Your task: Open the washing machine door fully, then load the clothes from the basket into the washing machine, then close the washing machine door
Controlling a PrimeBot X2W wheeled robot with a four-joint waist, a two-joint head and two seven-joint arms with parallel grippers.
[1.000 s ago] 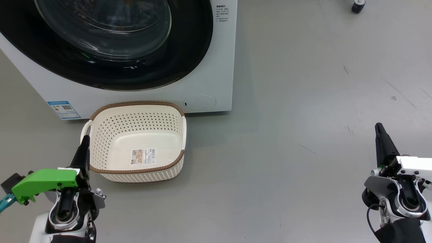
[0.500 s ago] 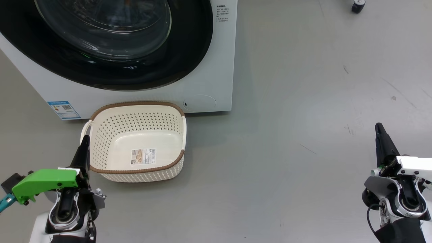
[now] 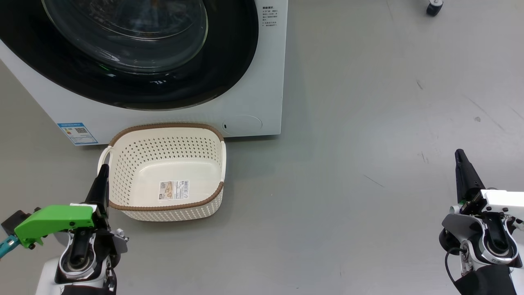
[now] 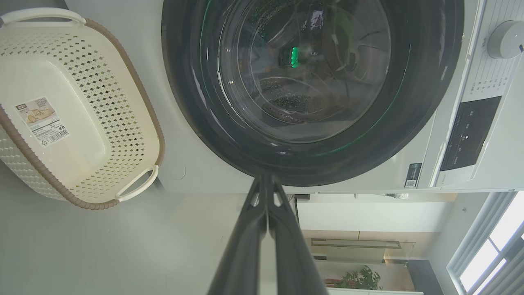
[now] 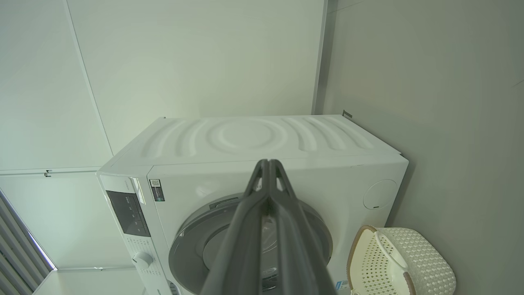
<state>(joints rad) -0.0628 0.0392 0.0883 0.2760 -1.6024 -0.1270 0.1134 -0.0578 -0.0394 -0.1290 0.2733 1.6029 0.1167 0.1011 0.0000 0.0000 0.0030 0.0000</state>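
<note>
Both arms are held low at the bottom corners of the head view, fingers pointing to 12 o'clock. Left claw [image 3: 104, 169] at 7 o'clock, above a green housing [image 3: 53, 223]: fingers pressed flat together, holding nothing, tip just beside the left handle of the cream-white perforated plastic basket with brown woven-look rim [image 3: 163, 125]; contact cannot be told. Right claw [image 3: 460, 155] at 4 o'clock: fingers likewise pinched together, empty, above bare grey floor [image 3: 348, 184], well apart from everything. The basket stands on the floor, paper label [image 3: 175, 190] showing on its bottom, just in front of the big white front-loading washing machine [image 3: 270, 82] at 11 o'clock. Its large round door with glossy black rim and clear glass bowl [image 3: 229, 61] lies flush against the front. Open floor from 1 to 5 o'clock; small black castor [image 3: 434, 7] at 1 o'clock.
</note>
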